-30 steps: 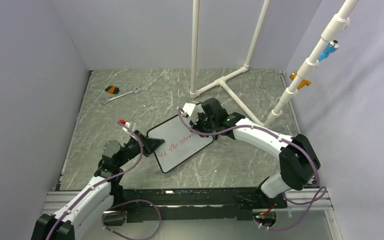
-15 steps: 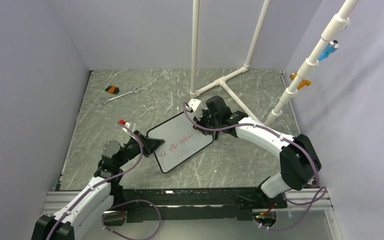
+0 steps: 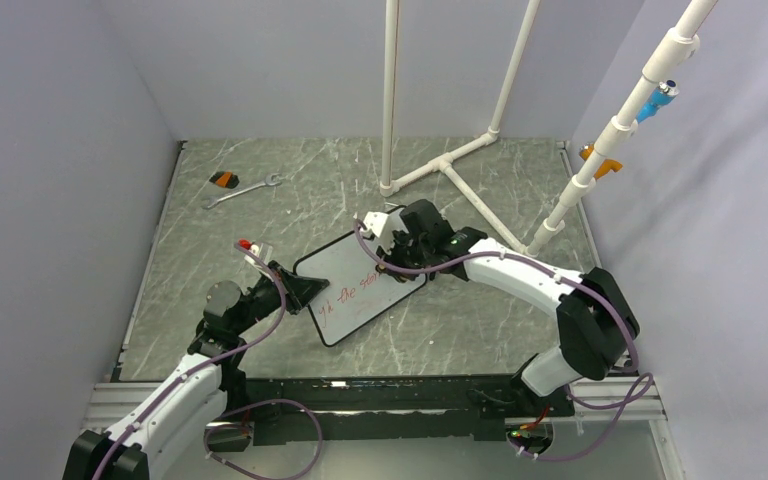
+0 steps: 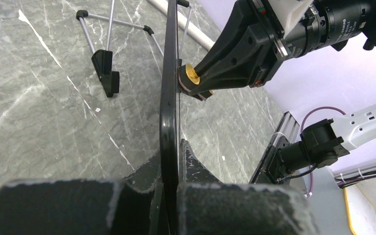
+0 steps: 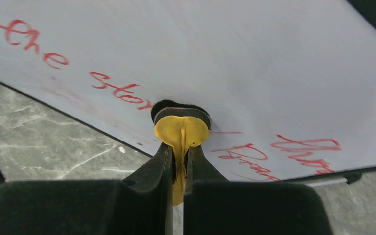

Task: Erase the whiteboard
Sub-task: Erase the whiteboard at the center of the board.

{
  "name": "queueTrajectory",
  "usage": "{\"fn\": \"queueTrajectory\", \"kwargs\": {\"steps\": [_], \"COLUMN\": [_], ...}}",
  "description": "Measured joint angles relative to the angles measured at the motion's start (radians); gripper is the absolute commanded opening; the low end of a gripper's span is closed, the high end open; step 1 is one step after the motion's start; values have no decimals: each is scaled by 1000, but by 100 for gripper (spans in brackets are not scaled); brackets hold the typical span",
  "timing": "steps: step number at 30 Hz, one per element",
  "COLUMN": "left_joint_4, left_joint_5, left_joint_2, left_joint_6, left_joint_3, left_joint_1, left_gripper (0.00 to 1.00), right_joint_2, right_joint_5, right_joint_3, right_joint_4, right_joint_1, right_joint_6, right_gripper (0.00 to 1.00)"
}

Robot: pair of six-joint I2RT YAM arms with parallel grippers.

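Wiping is in hand: the whiteboard (image 3: pixel 345 272), tilted on the table (image 3: pixel 260 215), is clamped at its edge by the left gripper (image 4: pixel 170 161), a yellow eraser (image 5: pixel 181 128) pinched in the right gripper (image 5: pixel 180 152) is pressed on the red writing (image 5: pixel 120 92), and firm strokes across both lines are judged needed next.

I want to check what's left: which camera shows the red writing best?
The right wrist view: red writing runs large and readable across the whiteboard, beside the yellow eraser. The top view shows it tiny; the left wrist view sees only the whiteboard's black edge.
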Motion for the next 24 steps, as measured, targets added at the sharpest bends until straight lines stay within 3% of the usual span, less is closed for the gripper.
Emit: {"fn": "queueTrajectory", "kwargs": {"steps": [8, 19, 24], "left_joint_4": [0, -5, -6], "left_joint_5": [-6, -7, -7], "left_joint_2": [3, 2, 2], "left_joint_6": [-4, -8, -7], "left_joint_3": [0, 0, 0], "left_joint_1": [0, 3, 4], "left_gripper": [0, 0, 0], "right_joint_2": [0, 26, 28], "right_joint_5": [118, 76, 88], "right_joint_3": [0, 8, 10], "right_joint_4": [15, -36, -36], "right_joint_1": [-64, 29, 12], "right_joint_6": [28, -47, -14], "right_gripper": [0, 0, 0]}}
